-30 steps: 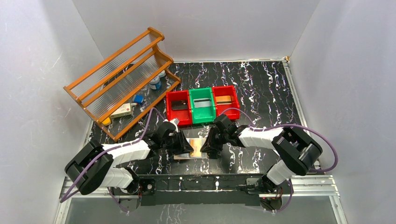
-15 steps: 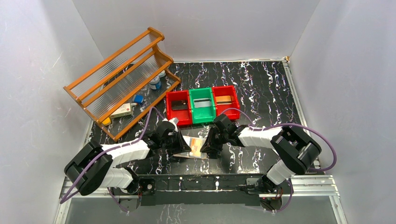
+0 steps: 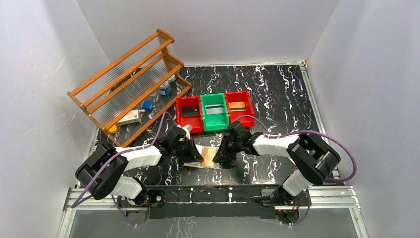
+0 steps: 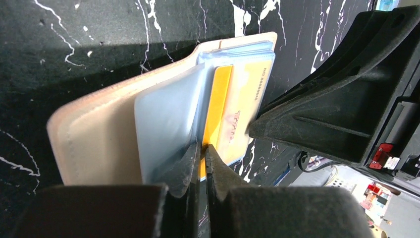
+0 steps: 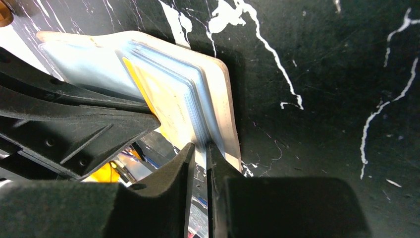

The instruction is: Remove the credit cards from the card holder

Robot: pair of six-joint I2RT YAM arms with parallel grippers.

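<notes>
From above, the card holder (image 3: 208,157) lies open on the black table (image 3: 277,89), with the left gripper (image 3: 197,157) and right gripper (image 3: 221,159) flanking it and the bins (image 3: 215,113) just behind. In the left wrist view, the jaws are pinched shut on the near end of the orange-gold card (image 4: 218,99), whose long axis runs straight away. In the right wrist view, the jaws are almost closed, clamping the card holder by the edge of its sleeves (image 5: 198,109), with bare tabletop beyond.

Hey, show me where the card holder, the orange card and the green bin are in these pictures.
card holder (image 4: 99,139), left wrist view, on its tan leather cover.
orange card (image 4: 220,94), left wrist view, on its bare orange strip.
green bin (image 3: 215,125), top external view, on its near wall.
</notes>
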